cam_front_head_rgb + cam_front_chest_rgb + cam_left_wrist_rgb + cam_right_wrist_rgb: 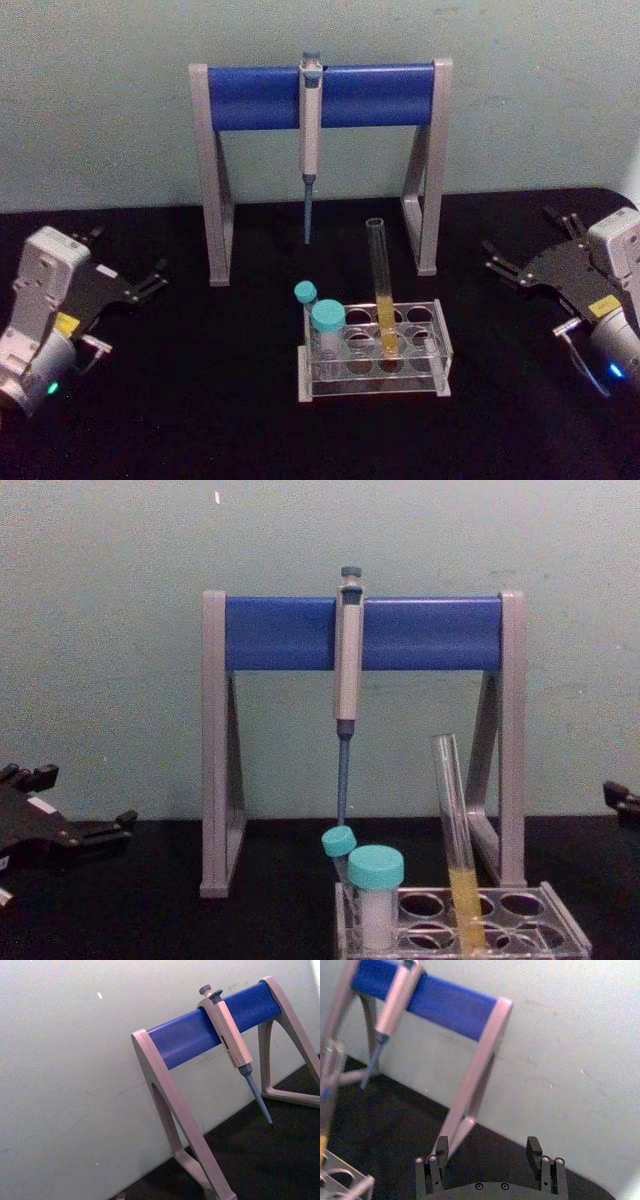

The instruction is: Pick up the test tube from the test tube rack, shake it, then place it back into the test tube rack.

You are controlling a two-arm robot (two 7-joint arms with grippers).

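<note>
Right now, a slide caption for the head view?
Test tube in the test tube rack, pipette stand behind; left gripper and right gripper open at either side.

The test tube [380,275] is clear, glossy glass. The test tube rack [445,350] is clear, shiny plastic. The worktop [200,420] is matt black. The pipette stand [217,200] has dull grey plastic legs and a smooth blue bar. The left end effector [130,250] and right end effector [518,237] look matt black.
</note>
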